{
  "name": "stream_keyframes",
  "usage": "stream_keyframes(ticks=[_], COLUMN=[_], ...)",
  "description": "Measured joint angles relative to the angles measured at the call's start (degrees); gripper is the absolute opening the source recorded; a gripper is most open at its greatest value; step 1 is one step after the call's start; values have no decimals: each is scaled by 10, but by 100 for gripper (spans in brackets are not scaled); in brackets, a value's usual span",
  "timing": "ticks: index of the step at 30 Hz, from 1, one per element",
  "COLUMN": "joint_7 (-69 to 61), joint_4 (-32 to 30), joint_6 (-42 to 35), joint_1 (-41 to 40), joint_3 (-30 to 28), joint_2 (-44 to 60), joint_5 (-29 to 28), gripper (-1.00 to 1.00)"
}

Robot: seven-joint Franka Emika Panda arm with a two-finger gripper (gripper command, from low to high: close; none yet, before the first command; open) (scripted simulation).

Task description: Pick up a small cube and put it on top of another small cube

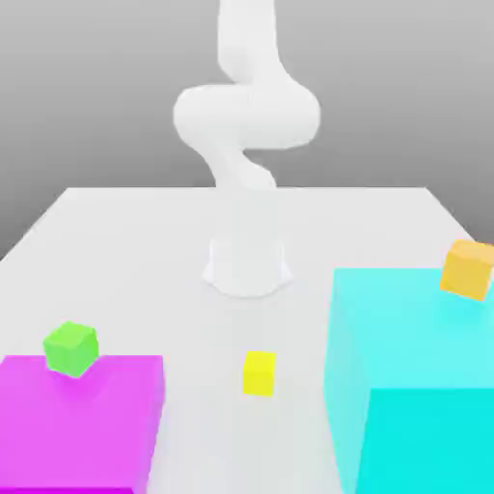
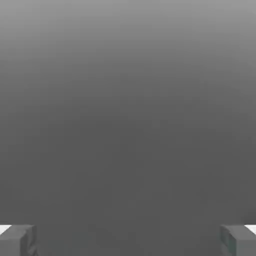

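A small yellow cube (image 1: 259, 373) sits on the white table (image 1: 116, 251) near the front, between two big blocks. A small green cube (image 1: 71, 348) rests tilted on the back edge of the large magenta block (image 1: 82, 420). A small orange cube (image 1: 468, 269) sits on the far corner of the large cyan block (image 1: 415, 376). My white arm (image 1: 246, 116) rises from its base (image 1: 247, 265) and leaves the exterior view at the top. In the hand view my gripper (image 2: 128, 241) is open, its grey fingertips (image 2: 17, 241) far apart with plain grey background between them.
The magenta block fills the front corner on the exterior view's left, and the taller cyan block the front on the exterior view's right. Bare table lies between them around the yellow cube and behind them around the arm's base.
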Motion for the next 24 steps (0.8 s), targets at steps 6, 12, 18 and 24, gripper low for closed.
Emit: stream_keyframes(ticks=[6, 12, 18, 24], joint_7=[84, 171, 259, 316], joint_4=[-49, -97, -157, -276], joint_6=[37, 72, 122, 249], joint_1=[28, 58, 90, 105], joint_3=[133, 266, 382, 408], joint_2=[84, 165, 256, 375], joint_5=[-18, -40, -57, -5], gripper=[0, 0, 0, 0])
